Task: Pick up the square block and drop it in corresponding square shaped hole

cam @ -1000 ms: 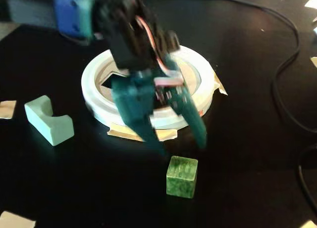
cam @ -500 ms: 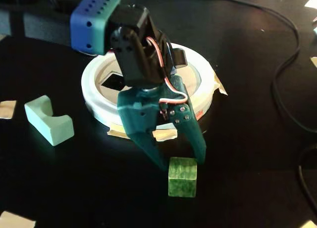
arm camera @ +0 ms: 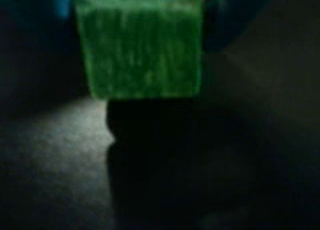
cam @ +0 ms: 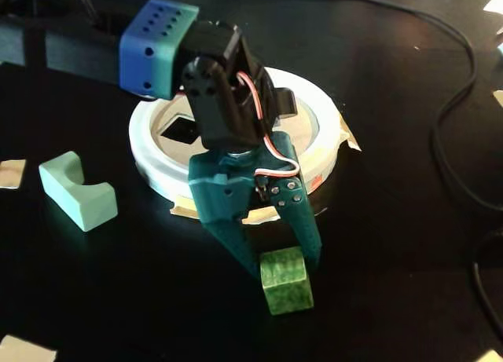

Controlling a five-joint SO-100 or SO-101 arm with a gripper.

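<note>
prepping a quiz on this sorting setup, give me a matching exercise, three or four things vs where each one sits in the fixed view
Things:
1. square block
2. pale mint block
3. white-rimmed round panel
4. black cable

Places:
A. far left on the table
B. between the gripper's fingers, near bottom centre
C. right side
D. behind the arm, centre

Pairs: 1-B, 2-A, 3-D, 4-C

The gripper has come down over the square block; a second ago it was above and behind it. Its fingers now stand on both sides of the block. The block has turned a little and shifted slightly left in the fixed view.
</note>
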